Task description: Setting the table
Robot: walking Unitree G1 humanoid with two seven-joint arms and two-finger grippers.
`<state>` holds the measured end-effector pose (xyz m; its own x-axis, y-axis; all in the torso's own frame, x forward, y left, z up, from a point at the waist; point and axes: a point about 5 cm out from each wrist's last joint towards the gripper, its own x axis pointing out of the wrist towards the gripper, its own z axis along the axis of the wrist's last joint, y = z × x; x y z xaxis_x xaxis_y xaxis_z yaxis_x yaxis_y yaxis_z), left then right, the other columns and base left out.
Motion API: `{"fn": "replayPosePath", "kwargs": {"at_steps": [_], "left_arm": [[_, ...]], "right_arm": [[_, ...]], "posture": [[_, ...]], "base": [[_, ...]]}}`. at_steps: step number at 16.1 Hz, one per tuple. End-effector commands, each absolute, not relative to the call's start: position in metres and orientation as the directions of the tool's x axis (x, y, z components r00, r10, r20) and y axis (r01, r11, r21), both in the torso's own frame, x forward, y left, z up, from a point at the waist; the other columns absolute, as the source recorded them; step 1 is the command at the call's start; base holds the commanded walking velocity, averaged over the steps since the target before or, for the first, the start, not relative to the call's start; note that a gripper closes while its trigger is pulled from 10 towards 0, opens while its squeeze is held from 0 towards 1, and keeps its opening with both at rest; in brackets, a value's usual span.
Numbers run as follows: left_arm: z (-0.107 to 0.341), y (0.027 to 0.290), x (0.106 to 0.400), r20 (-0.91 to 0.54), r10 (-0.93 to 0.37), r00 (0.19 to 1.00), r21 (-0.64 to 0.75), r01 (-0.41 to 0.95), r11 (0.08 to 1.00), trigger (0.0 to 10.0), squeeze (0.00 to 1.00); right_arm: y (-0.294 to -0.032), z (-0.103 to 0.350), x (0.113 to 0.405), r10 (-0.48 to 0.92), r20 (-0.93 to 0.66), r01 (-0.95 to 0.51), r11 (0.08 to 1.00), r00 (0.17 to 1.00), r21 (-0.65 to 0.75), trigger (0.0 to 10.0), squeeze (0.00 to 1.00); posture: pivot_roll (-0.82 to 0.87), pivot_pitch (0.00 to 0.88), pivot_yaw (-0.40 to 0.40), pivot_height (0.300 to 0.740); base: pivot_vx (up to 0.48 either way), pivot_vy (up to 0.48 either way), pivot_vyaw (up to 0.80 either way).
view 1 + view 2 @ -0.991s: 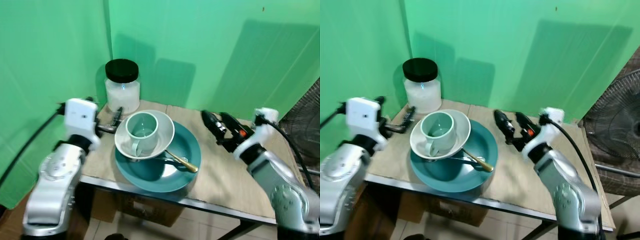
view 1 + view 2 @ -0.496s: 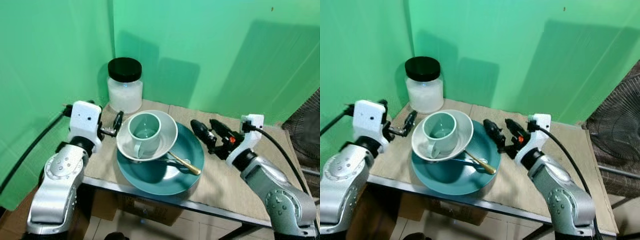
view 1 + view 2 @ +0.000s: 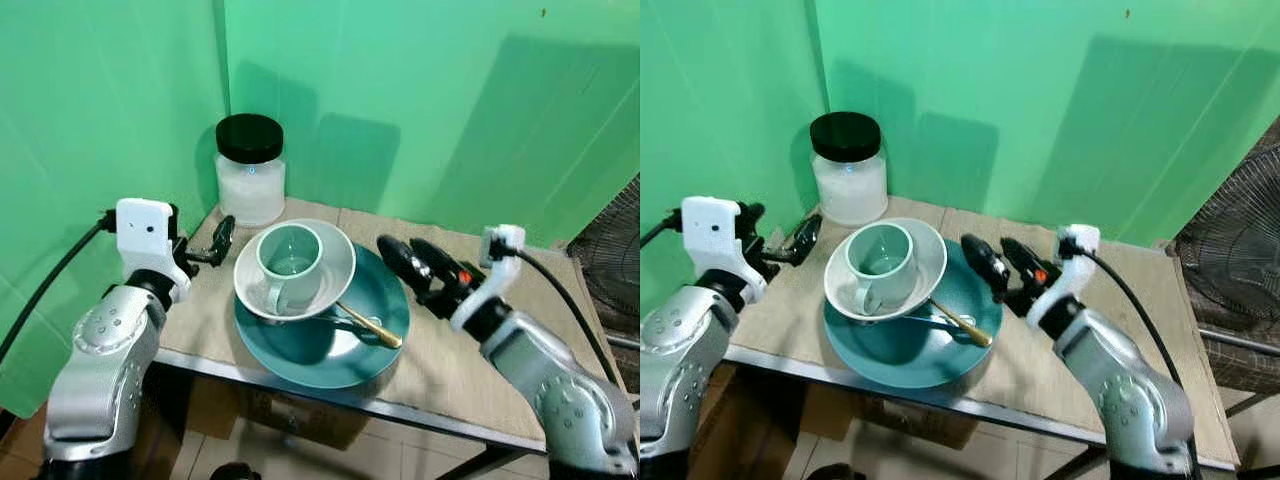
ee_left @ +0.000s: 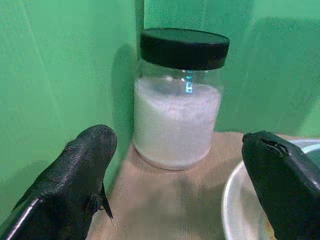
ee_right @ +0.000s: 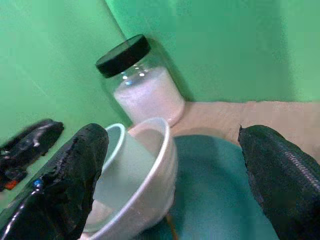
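Unstacking looks like the step in hand: on the worktop (image 3: 470,345) a teal plate (image 3: 310,350) carries a white bowl (image 3: 330,262), a pale green mug (image 3: 290,262) and a gold spoon (image 3: 368,326), beside a black-lidded jar (image 3: 250,170). Right gripper (image 3: 412,262) and left gripper (image 3: 210,243) flank the stack, both wide and empty; next, the right should probably close on the bowl rim.
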<state>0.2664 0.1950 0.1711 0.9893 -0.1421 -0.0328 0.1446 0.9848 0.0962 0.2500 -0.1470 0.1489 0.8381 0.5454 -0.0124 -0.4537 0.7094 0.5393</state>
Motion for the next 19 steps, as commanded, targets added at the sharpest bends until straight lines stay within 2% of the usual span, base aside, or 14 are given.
{"fn": "replayPosePath", "kwargs": {"at_steps": [1,4,6,10,13,17,18,19], "left_arm": [[0.175,0.189,0.264,-0.028,-0.149,0.988,0.175,0.151,0.973,10.0,0.00],[0.171,0.178,0.267,-0.044,-0.191,0.981,0.208,0.196,0.958,10.0,0.00],[0.172,0.172,0.268,-0.050,-0.230,0.972,0.222,0.235,0.946,10.0,0.00],[0.175,0.173,0.275,-0.050,-0.235,0.971,0.255,0.240,0.937,10.0,0.00],[0.172,0.179,0.276,-0.061,-0.205,0.977,0.259,0.214,0.942,10.0,0.00],[0.170,0.186,0.281,-0.069,-0.183,0.981,0.197,0.193,0.961,10.0,0.00],[0.170,0.186,0.283,-0.065,-0.202,0.977,0.160,0.210,0.965,10.0,1.00],[0.170,0.186,0.287,-0.060,-0.219,0.974,0.130,0.226,0.965,10.0,1.00]], "right_arm": [[-0.152,0.153,0.246,0.491,-0.006,-0.424,0.760,0.871,0.492,10.0,0.00],[-0.154,0.148,0.239,0.415,-0.012,-0.355,0.794,0.910,0.493,10.0,0.00],[-0.154,0.146,0.236,0.379,-0.013,-0.326,0.812,0.925,0.484,10.0,0.00],[-0.153,0.149,0.235,0.342,0.008,-0.304,0.823,0.940,0.479,10.0,0.00],[-0.151,0.149,0.245,0.342,0.004,-0.304,0.830,0.940,0.468,10.0,0.00],[-0.154,0.154,0.263,0.302,0.013,-0.273,0.840,0.953,0.469,10.0,0.00],[-0.153,0.155,0.266,0.304,0.020,-0.277,0.838,0.952,0.470,10.0,0.00],[-0.152,0.156,0.271,0.310,0.032,-0.286,0.829,0.950,0.480,10.0,0.00]], "posture": [[0.06,0.000,-0.076,0.740],[0.05,0.000,-0.051,0.740],[0.04,0.000,-0.022,0.740],[0.03,0.000,-0.002,0.740],[0.03,0.000,-0.007,0.740],[0.05,0.000,-0.026,0.740],[0.05,0.000,-0.032,0.740],[0.05,0.000,-0.038,0.740]], "base": [[0.000,0.000,0.00],[0.000,0.000,0.00],[-0.315,0.000,0.00],[0.000,0.000,0.00],[0.000,0.000,0.00],[0.000,0.000,0.00],[0.000,0.000,0.00],[0.000,0.000,0.00]]}}
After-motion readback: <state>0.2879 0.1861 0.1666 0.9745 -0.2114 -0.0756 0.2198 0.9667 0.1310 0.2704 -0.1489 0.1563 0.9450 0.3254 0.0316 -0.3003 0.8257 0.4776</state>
